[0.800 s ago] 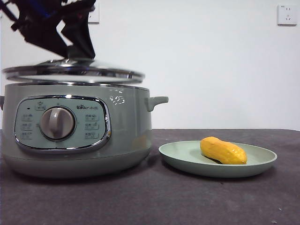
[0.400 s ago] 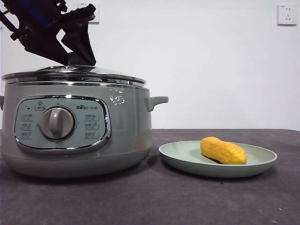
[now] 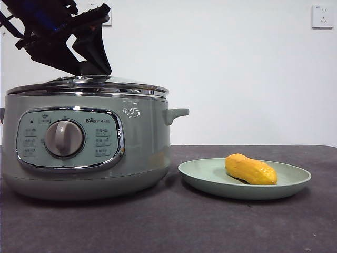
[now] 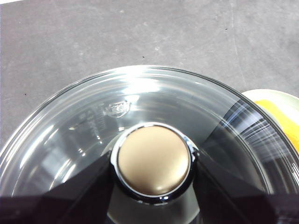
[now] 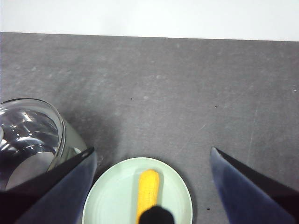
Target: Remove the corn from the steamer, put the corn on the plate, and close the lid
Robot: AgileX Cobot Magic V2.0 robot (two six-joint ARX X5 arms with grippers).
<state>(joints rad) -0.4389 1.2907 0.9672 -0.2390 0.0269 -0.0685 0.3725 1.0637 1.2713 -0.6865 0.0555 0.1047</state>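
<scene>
Black jaws of the left gripper (image 4: 154,163) stand one on each side of the lid's knob, pressed against its chrome collar, so the claw is clamped on the lid (image 4: 140,126). Knob is a smooth rounded button, tan-beige in the wrist view. Glass dome around it is clear, streaked with glare, ringed by a chrome rim.

Front view: lid (image 3: 87,84) sits on top of the steamer (image 3: 87,147), rim roughly level; whether it is fully seated all the way round I cannot tell from this low angle. Left gripper (image 3: 89,66) comes in dark from the upper left corner, tip down on the lid's centre.

Steamer body is pale sage green, smooth and glossy, with a chrome-framed panel, a beige dial and a small side handle jutting toward the plate.

Plate (image 3: 245,179) stands just beside the steamer, apart from it, shallow with a low rim. Corn (image 3: 250,168) lies on it, stubby, yellow-orange, bumpy, toward the plate's middle.

Right gripper (image 5: 152,186) hangs high above the plate (image 5: 117,196), jaws spread wide, nothing between them; corn (image 5: 147,191) lies below. Dark grey tabletop (image 5: 187,93), matte and faintly scuffed, runs bare beyond the plate to the white wall.
</scene>
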